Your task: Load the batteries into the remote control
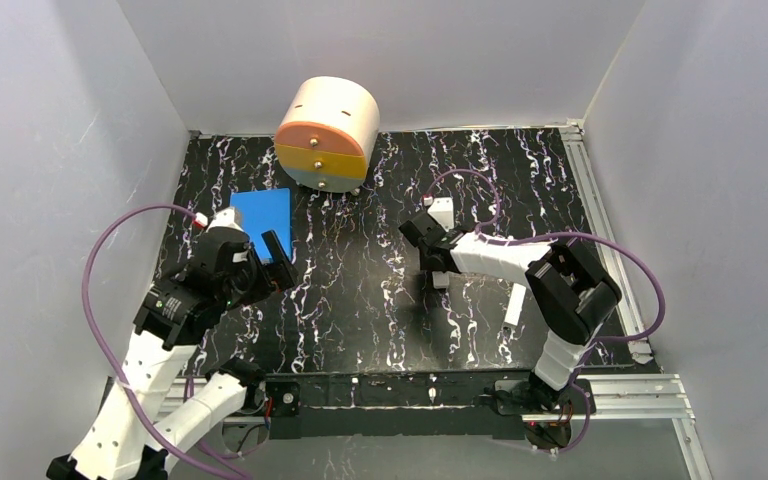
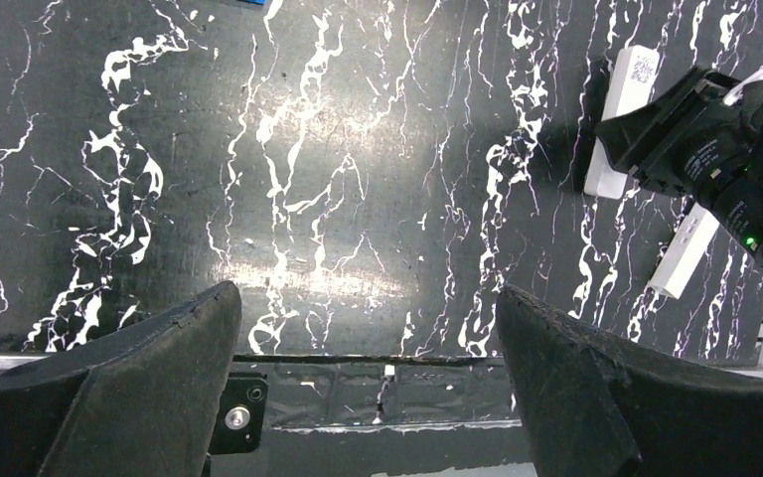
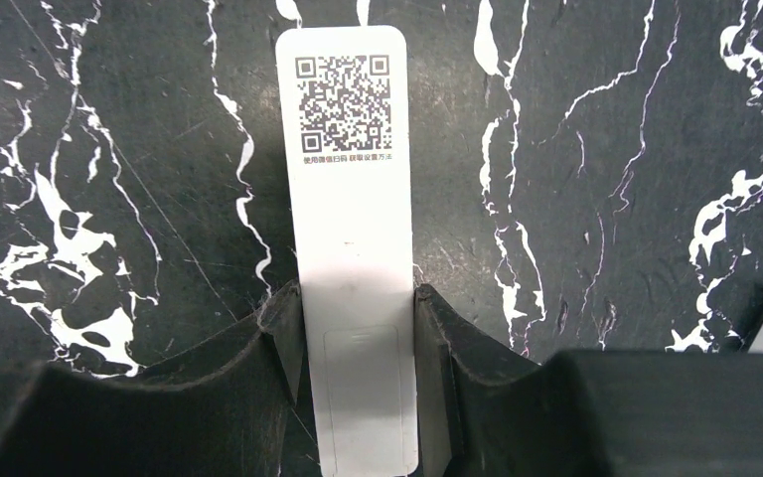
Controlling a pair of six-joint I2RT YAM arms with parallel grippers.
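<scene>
The right tool (image 3: 358,313) pinches the face-down remote control (image 3: 348,179) on the surface (image 3: 109,149), probably to steady it for opening, while the left tool (image 2: 366,298) hovers spread wide.

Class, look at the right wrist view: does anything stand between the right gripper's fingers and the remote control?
Nothing visible does. The right gripper has its fingers against both long edges of the remote control, with no gap showing.

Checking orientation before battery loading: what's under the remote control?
The remote control lies label side up on the table, pinched at its sides by the right gripper. Its downward face is covered, so nothing there can be seen.
</scene>
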